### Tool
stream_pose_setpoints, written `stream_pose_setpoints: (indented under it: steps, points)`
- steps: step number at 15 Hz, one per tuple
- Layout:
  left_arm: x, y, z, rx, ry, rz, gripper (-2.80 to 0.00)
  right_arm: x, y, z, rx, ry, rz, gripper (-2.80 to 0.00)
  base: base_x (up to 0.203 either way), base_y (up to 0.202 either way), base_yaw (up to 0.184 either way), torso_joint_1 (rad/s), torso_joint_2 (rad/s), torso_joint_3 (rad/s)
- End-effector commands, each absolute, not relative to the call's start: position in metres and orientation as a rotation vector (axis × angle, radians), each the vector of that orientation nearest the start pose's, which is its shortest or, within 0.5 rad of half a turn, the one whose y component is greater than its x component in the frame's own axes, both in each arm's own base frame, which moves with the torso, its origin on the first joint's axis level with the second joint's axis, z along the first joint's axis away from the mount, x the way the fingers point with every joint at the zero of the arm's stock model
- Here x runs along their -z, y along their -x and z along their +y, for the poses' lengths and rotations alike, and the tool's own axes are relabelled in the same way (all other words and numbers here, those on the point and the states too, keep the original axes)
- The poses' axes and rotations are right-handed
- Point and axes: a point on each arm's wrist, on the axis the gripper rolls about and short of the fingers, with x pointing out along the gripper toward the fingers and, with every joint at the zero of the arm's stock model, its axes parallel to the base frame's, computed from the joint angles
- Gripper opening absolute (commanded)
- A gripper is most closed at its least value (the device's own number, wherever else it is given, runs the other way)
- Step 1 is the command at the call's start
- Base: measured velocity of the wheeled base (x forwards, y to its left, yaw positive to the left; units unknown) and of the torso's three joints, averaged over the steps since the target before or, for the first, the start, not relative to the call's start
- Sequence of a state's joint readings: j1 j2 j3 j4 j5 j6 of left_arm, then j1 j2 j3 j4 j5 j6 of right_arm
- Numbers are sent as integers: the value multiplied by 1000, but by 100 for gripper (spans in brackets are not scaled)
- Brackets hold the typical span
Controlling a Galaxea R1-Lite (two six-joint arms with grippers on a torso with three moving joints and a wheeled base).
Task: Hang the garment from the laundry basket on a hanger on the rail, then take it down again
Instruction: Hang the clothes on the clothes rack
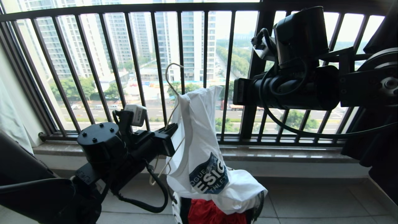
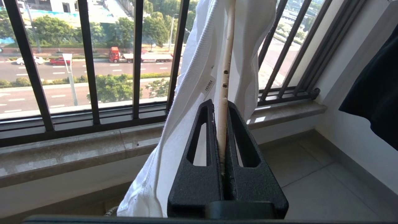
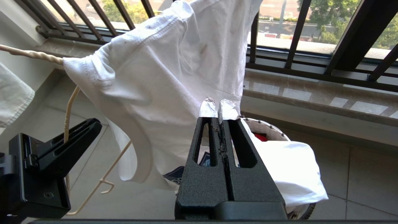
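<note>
Left gripper [image 2: 222, 130] jaws are clamping the stiff hanger [image 1: 170, 90]; soft, light garment [image 1: 199, 137] is draping limply; right gripper [image 3: 219, 107] jaws are closed empty; collar offers purchase

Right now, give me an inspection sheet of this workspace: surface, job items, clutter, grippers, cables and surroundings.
Surface: pale tiled floor, stone window sill.
Job's things: white T-shirt partly draped on the wire hanger, its lower part trailing into the laundry basket; rail nothing seen.
Clutter: red garment in the basket.
Grippers: left gripper shut on the hanger; right gripper shut, empty, beside the shirt.
Cables: black cables looped along both arms.
Surroundings: black barred window railing, street and towers outside.
</note>
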State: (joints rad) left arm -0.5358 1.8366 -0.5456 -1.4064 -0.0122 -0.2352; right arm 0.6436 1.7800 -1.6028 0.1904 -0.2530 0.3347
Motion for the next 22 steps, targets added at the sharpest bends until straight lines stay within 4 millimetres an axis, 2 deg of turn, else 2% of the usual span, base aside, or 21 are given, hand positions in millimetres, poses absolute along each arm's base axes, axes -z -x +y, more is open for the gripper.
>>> stream_pose_setpoints:
  steps: [1,9,15,17,18,20,22]
  points:
    - [-153,-258,-150,579,271,-40,-280,-302,-279,195,-309,-167,387,-280,0,0,0,0,0,0]
    - [-149,-246,-146,701,309,22,-280,-309,-281,182,-280,-182,366,-280,0,0,0,0,0,0]
    - [-145,-241,-143,777,374,84,-280,-318,-274,170,-265,-199,343,-280,0,0,0,0,0,0]
    - [-145,-236,-141,804,372,96,-280,-322,-266,165,-266,-202,338,-280,0,0,0,0,0,0]
    - [-146,-233,-140,825,371,96,-280,-327,-259,160,-266,-197,349,-280,0,0,0,0,0,0]
    - [-149,-230,-139,854,376,96,-280,-339,-259,160,-271,-197,335,-280,0,0,0,0,0,0]
    - [-149,-228,-138,873,381,113,-280,-341,-256,160,-334,-147,400,-280,0,0,0,0,0,0]
